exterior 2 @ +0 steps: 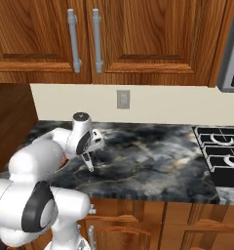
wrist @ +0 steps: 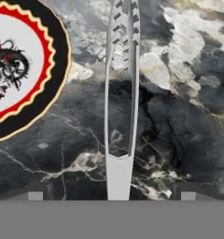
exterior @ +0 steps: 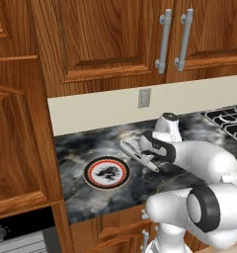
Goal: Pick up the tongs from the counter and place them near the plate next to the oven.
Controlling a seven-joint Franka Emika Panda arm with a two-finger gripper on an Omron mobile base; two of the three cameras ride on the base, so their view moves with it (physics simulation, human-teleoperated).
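The slim silver tongs (wrist: 119, 107) run straight up the middle of the hand view over the dark marbled counter (wrist: 179, 116), their toothed tips far from the hand. My gripper (wrist: 113, 191) is open, its fingertips (wrist: 37, 191) wide apart on either side of the tongs' joined end and not touching it. The round plate (wrist: 20, 70) with black rim and red ring lies just left of the tongs. From the left base, the tongs (exterior: 135, 152) sit right of the plate (exterior: 106, 172), under my hand (exterior: 149, 157). From the right base, the tongs (exterior 2: 88, 161) poke out below the hand.
The oven (exterior: 17, 237) sits low at the left, framed by wood. A black-grated stovetop (exterior 2: 221, 151) occupies the counter's right end. Wooden wall cabinets (exterior: 115, 39) hang above, and a wall outlet (exterior: 144, 97) is on the backsplash. The counter's front edge (exterior 2: 138, 195) is close.
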